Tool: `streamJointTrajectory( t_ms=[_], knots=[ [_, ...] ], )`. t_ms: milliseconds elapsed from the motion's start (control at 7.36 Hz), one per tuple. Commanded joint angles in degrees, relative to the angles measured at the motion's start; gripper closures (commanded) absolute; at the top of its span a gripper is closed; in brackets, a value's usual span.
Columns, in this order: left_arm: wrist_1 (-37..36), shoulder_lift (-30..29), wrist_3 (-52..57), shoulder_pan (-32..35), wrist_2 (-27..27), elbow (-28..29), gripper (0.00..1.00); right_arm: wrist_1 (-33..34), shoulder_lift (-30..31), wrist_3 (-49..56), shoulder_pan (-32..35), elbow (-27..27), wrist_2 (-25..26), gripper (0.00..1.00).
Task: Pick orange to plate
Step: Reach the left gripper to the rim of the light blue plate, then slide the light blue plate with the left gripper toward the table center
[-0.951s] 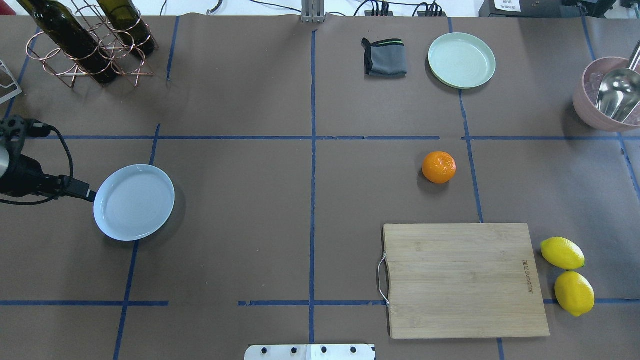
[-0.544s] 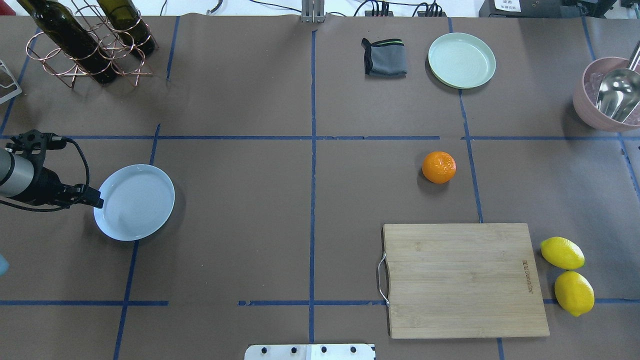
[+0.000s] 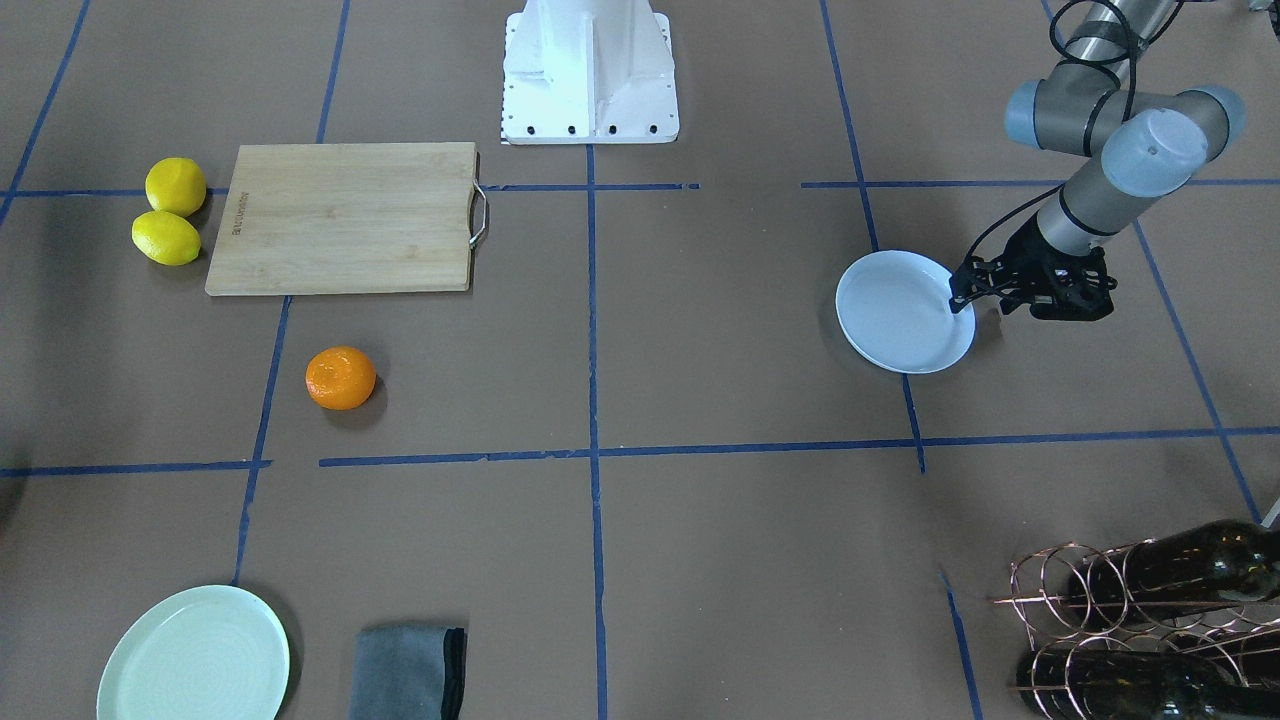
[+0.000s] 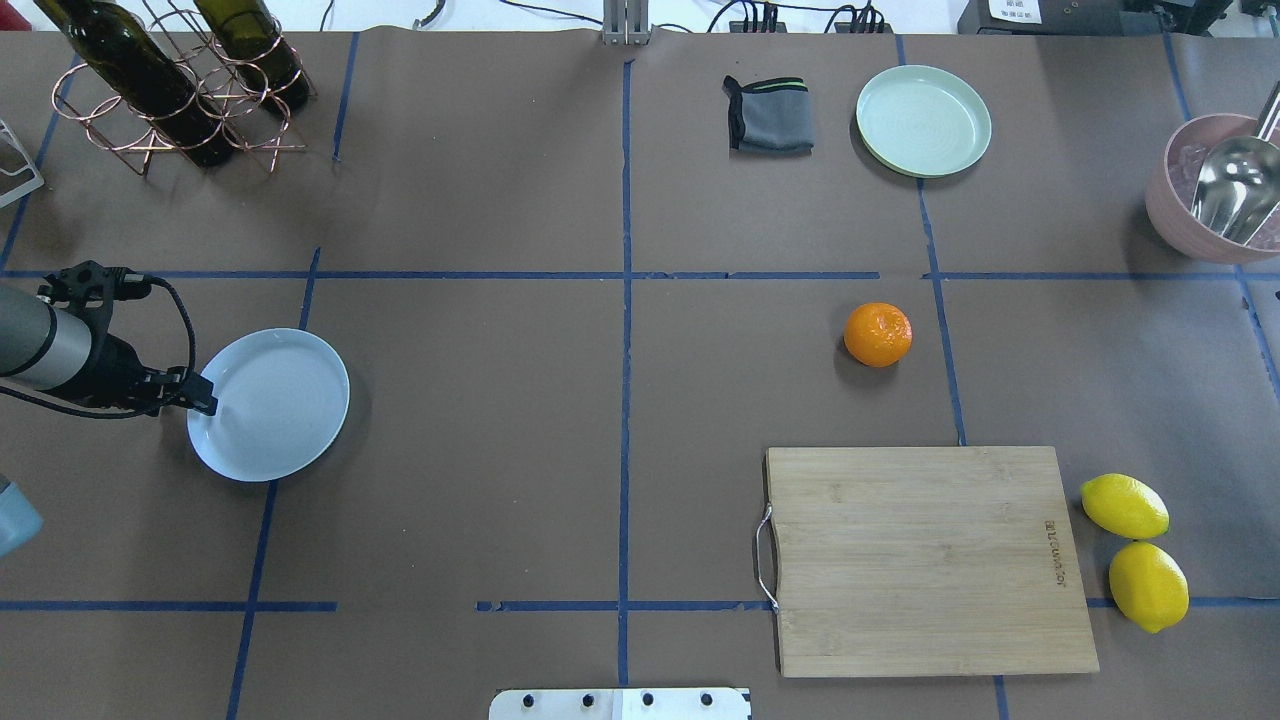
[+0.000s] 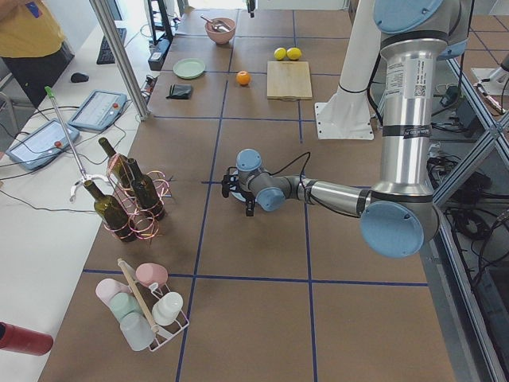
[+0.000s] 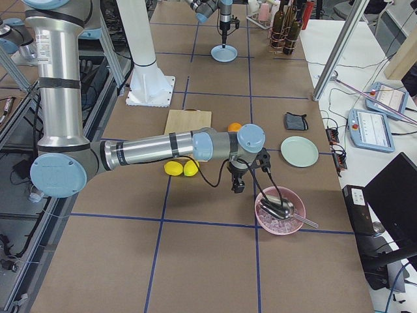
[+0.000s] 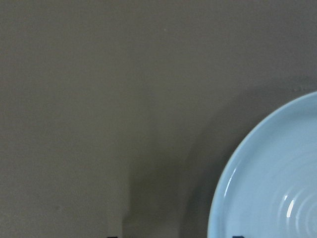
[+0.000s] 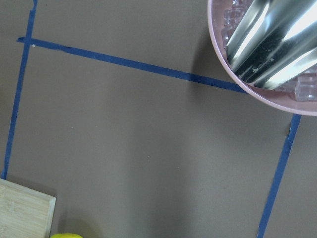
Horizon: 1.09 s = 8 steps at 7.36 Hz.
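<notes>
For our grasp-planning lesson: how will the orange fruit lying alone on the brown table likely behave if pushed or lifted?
The small round bright-orange fruit would probably roll if nudged: it is rounded and rests free on the flat brown table. Its dimpled skin likely gives fair grip. Its slightly flattened shape may stop it soon.

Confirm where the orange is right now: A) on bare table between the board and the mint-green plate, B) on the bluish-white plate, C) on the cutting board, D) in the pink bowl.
A: the orange sits on the bare table, clear of the cutting board and the mint-green plate.
</notes>
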<state>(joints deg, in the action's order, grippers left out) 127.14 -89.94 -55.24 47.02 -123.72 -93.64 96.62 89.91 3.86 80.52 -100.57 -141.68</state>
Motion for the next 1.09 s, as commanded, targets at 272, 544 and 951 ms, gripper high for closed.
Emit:
streamJointTrajectory(
  t_ms=[272,544,951],
  knots=[
    [0.04,-1.20,-0.31,-0.26,-0.30,-0.31,1.00,0.06,0.26,0.00,0.07,-0.77,0.00,0.00],
    [0.30,-1.20,-3.02,-0.09,-0.47,-5.11,1.00,0.06,0.44,0.00,0.07,-0.94,-0.09,0.00],
    [0.21,-10.11,-17.92,-0.26,-6.27,-6.48,1.00,0.06,0.53,-0.08,0.07,-1.56,-0.09,0.00]
  ],
)
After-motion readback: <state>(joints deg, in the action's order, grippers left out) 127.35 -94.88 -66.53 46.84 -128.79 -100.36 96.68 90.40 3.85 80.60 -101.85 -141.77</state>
